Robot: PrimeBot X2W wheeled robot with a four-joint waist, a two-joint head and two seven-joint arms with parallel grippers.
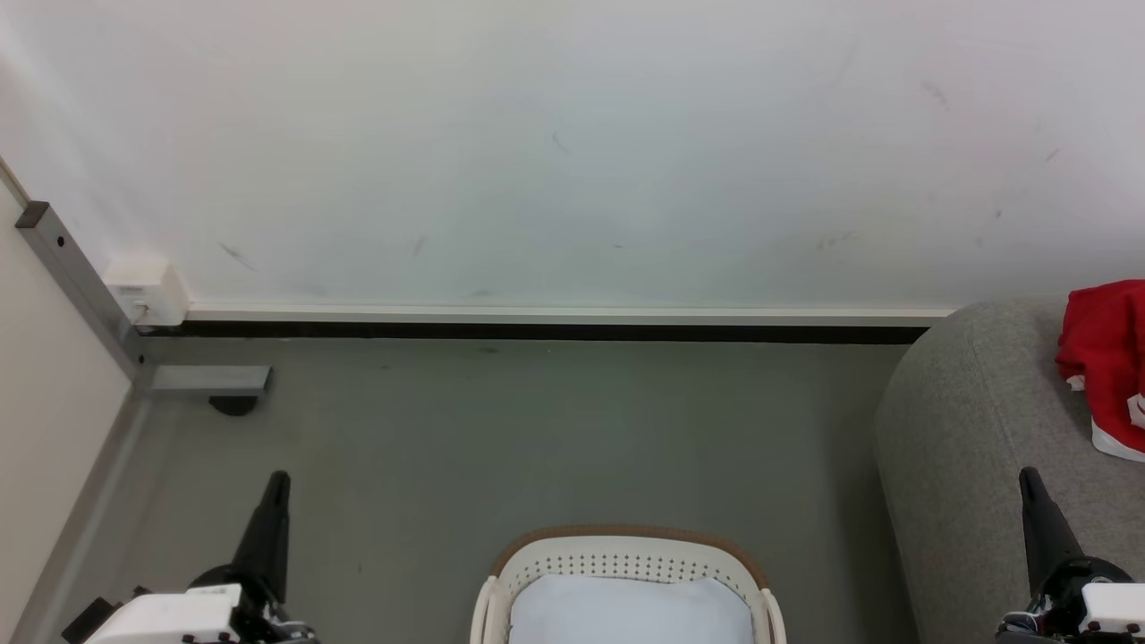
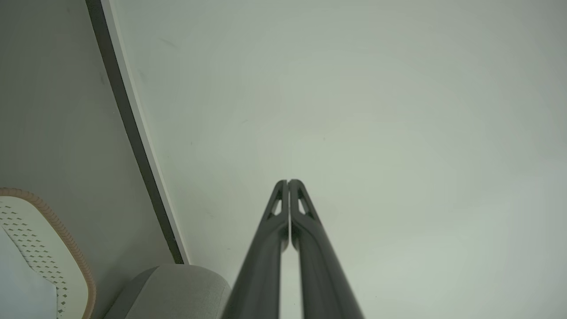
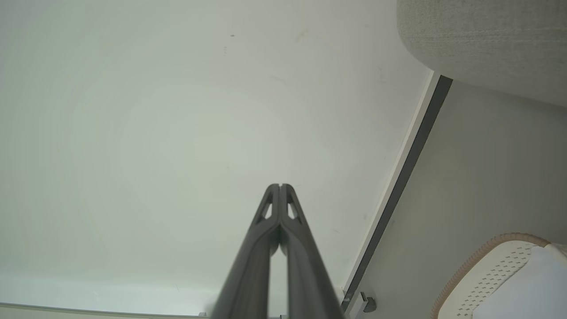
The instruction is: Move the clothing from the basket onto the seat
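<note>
As I look ahead, clothing (image 1: 1105, 358) bunched on seat (image 1: 966, 429), ahead-right of right gripper (image 1: 1030, 476), my nearer one. Basket (image 1: 626, 544) sits between grippers, pad (image 1: 626, 608) inside. Fingers pressed together, empty, on left gripper (image 1: 280, 480) and right alike.

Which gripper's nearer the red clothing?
Right. The right gripper is at the sofa, just below the clothing in the head view; the left gripper is far off, beyond the basket.

Even, soft indoor light, faint shadows; wrist views bend at edges.
</note>
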